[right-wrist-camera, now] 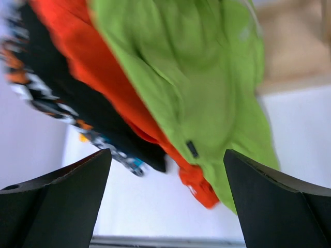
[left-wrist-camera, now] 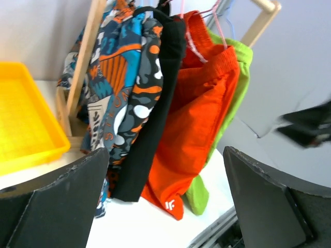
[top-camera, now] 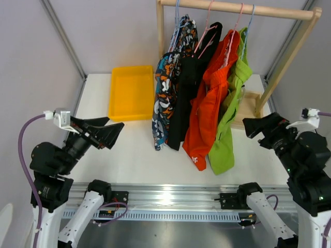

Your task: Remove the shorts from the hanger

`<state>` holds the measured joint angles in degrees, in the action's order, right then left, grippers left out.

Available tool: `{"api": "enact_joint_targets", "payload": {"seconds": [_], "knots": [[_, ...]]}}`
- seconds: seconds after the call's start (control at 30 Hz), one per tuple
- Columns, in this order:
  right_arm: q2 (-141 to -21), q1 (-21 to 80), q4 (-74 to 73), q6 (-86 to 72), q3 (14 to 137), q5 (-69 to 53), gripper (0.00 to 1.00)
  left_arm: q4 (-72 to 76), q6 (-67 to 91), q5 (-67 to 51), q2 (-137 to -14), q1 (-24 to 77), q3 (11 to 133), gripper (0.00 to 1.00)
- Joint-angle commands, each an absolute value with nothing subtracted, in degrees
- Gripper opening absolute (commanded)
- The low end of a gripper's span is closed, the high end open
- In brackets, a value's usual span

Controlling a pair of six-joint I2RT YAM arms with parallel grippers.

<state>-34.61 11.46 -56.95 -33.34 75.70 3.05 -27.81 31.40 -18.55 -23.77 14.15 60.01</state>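
Several pairs of shorts hang on hangers from a wooden rail (top-camera: 238,9). From left to right: multicolour blotch shorts (top-camera: 165,88), black shorts (top-camera: 185,88), orange-red shorts (top-camera: 204,119), lime green shorts (top-camera: 227,124). My left gripper (top-camera: 111,133) is open and empty, left of the shorts, pointing at them. My right gripper (top-camera: 256,126) is open and empty, right of the green shorts. The left wrist view shows the blotch (left-wrist-camera: 121,93), black (left-wrist-camera: 155,119), orange-red (left-wrist-camera: 199,119) and green (left-wrist-camera: 235,103) shorts. The right wrist view shows the green (right-wrist-camera: 207,88) and orange-red (right-wrist-camera: 114,88) shorts, blurred.
A yellow tray (top-camera: 130,93) lies on the white table at the back left, also seen in the left wrist view (left-wrist-camera: 26,129). The rack's wooden posts (top-camera: 287,59) and base (top-camera: 248,103) stand behind the right gripper. A metal rail (top-camera: 170,199) runs along the near edge.
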Motion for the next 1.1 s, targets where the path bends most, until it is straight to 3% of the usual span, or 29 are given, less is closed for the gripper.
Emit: {"api": "enact_joint_targets", "payload": {"seconds": [0.0,0.17,0.23,0.4,0.63,0.7,1.07], "knots": [[-36.8,11.6,-52.4,-29.7,80.6,-2.0,0.99,-30.8,28.6,-16.9,-28.7,14.4,64.2,0.99],[-33.8,11.6,-39.5,-24.4,73.7,0.7,0.99,-27.9,27.8,-20.8,-42.1,15.8,75.3,0.99],[-34.6,11.5,-37.7,-22.8,72.0,2.7,0.99,-26.6,26.0,-17.5,-46.6,22.5,78.8,0.99],[-37.8,11.5,-37.0,-20.0,67.2,2.7,0.99,-31.5,18.4,2.3,-70.4,40.1,105.6,0.99],[-33.6,11.5,-38.0,-20.3,62.4,4.8,0.99,-36.6,11.0,11.0,-99.9,53.2,142.8,0.99],[-31.8,11.4,-39.9,-20.7,61.8,6.9,1.00,-34.9,10.8,9.7,-104.0,54.1,147.2,0.99],[-23.0,11.9,-45.8,-21.7,58.8,12.6,0.99,-18.9,11.1,3.9,-114.0,58.6,146.2,0.99]]}}
